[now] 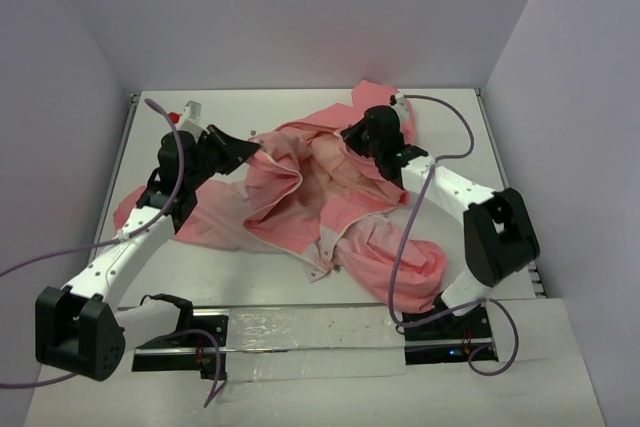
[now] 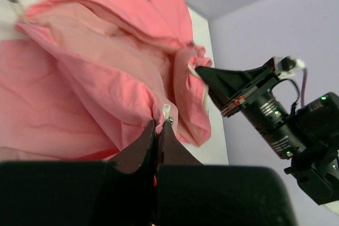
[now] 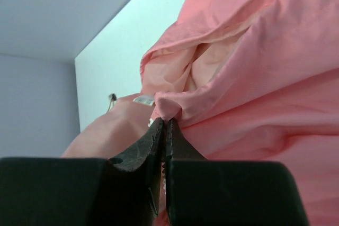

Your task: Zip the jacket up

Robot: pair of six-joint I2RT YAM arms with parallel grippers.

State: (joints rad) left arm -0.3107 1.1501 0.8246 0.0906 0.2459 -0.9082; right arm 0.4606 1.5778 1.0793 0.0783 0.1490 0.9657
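The salmon-pink jacket (image 1: 300,197) lies crumpled and open on the white table, paler lining showing in the middle. My left gripper (image 1: 245,147) is shut on the jacket's left front edge; in the left wrist view its jaws (image 2: 160,125) pinch fabric beside a small light zipper piece (image 2: 166,112). My right gripper (image 1: 352,133) is shut on a fold of the right front edge; the right wrist view shows the pinch (image 3: 164,123) and zipper teeth between the fingers. The right gripper also shows in the left wrist view (image 2: 212,75), close to a zipper edge (image 2: 194,72).
The white table (image 1: 470,137) is walled by pale lilac panels. A small white piece sits on the left arm's wrist. A sleeve (image 1: 410,267) lies at the front right, another (image 1: 135,209) under the left arm. Purple cables trail from both arms.
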